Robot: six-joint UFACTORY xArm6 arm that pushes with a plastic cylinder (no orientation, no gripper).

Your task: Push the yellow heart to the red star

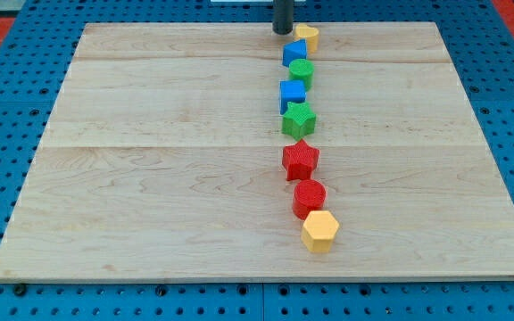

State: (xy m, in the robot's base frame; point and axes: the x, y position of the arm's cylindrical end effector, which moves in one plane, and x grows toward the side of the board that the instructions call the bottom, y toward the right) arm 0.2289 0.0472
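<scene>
The yellow heart (pixel 308 37) sits at the view's top edge of the wooden board (pixel 150 178), heading a line of blocks. My tip (pixel 282 32) is just to the heart's left, nearly touching it. The red star (pixel 300 160) lies well below, near the board's middle. Between heart and star, running down the view, are a blue block (pixel 294 53), a green cylinder (pixel 302 72), a second blue block (pixel 292 94) and a green star (pixel 299 119).
Below the red star are a red cylinder (pixel 310 197) and a yellow hexagon (pixel 320 231). The board rests on a blue pegboard (pixel 7 107).
</scene>
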